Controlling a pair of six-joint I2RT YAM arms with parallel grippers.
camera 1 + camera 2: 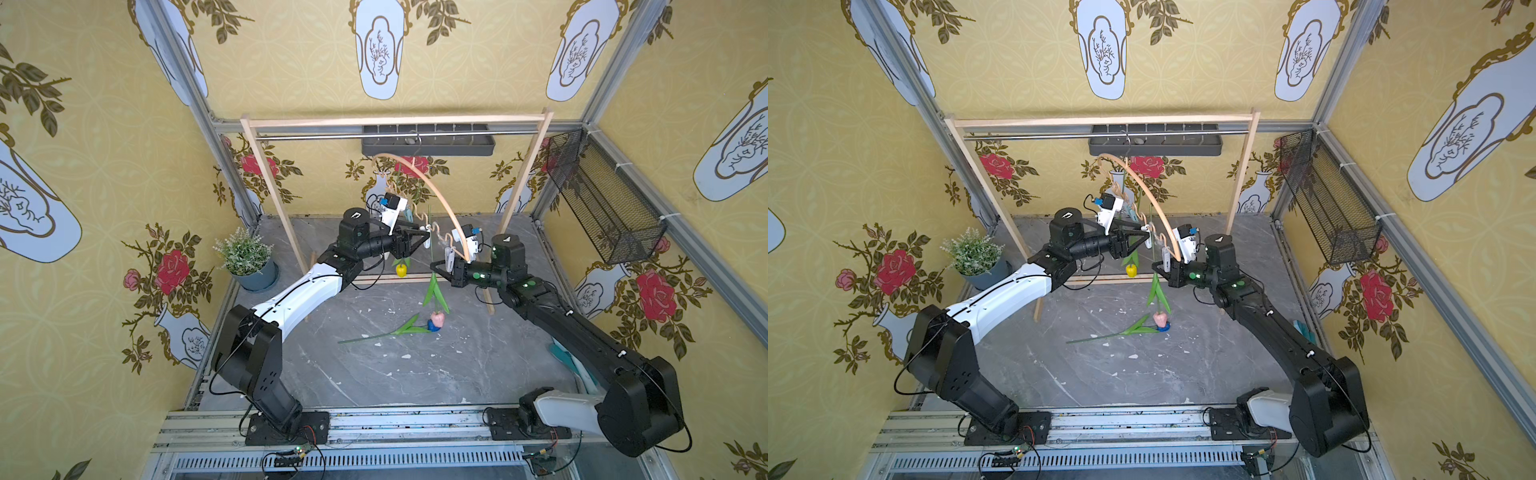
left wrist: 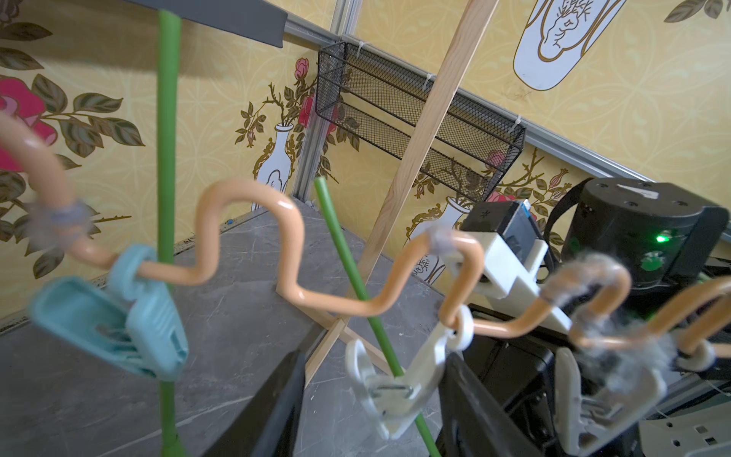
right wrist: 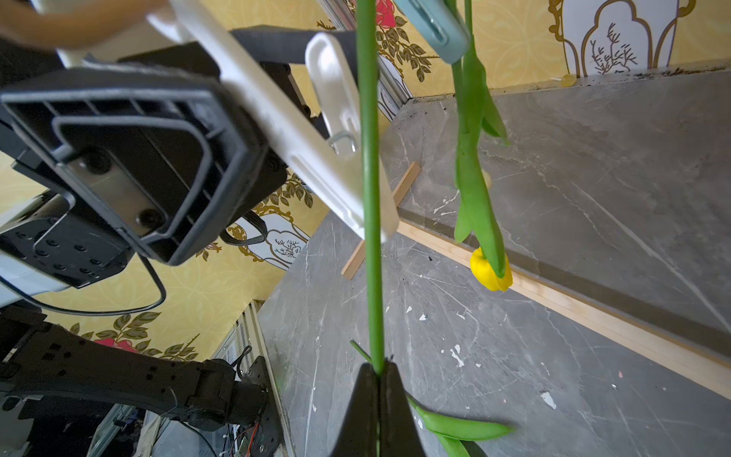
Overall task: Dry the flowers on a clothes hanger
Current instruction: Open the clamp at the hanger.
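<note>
My left arm reaches in level toward the arched light-wood clothes hanger with the wavy lower bar. Just past it, the yellow-headed artificial tulip hangs head down from a light-blue plastic peg, so that one looks done. Below, the blue-headed artificial tulip lies flat on the grey marble surface, not yet pegged.

The left jaws stand released, one on each side of a small white plastic peg that dangles from the bar. I see a gap on at least one side, so I judge nothing is squeezed yet.

Now the one that matters. The pink-headed artificial tulip hangs near upright, head down. Its long thin green stem runs up past the white peg's mouth. I cannot tell from the left wrist view whether the stem sits inside the bite or just behind it.

Under the bar, the right jaws are clenched on that stem above the leaves, and my right arm comes in from the right side. So the peg sits squarely between the left jaws, with the stem's axis crossing them. The left arm is the nearer to it.
</note>
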